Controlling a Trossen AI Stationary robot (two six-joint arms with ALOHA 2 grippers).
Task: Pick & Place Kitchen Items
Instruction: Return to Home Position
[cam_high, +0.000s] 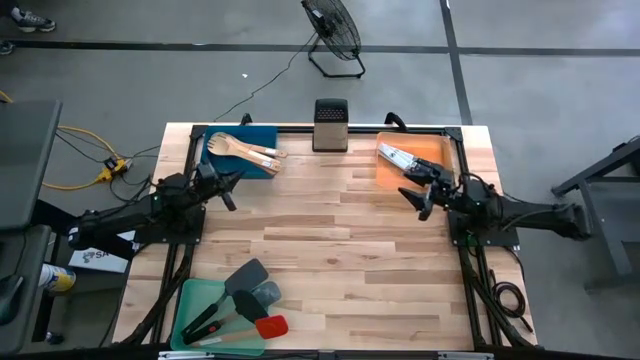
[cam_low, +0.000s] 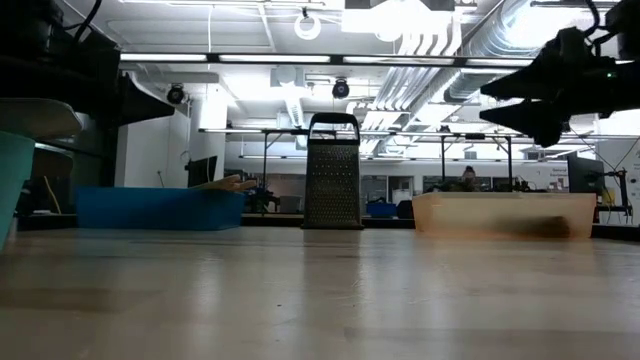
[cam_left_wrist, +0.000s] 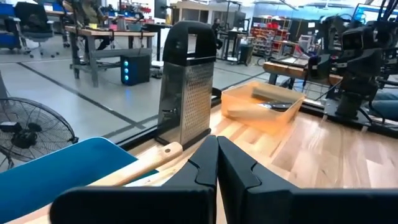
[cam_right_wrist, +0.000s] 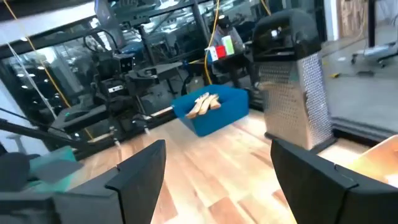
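**Utensils lying sorted in three trays**

The spatulas (cam_high: 245, 300) are lying in the green tray (cam_high: 185, 300) at the table's (cam_high: 340, 250) front-left corner, and the high view is showing them. Wooden utensils (cam_high: 245, 150) are resting in the blue tray (cam_high: 262, 135) at the back-left corner, and knives (cam_high: 398, 156) in the orange tray (cam_high: 385, 175) at the back-right. The left gripper (cam_high: 230, 190) is hovering near the blue tray, and its wrist view is showing its fingers (cam_left_wrist: 199, 168) pressed together on nothing. The right gripper (cam_high: 418, 192) is hovering beside the orange tray, its fingers (cam_right_wrist: 140, 171) spread wide and empty.
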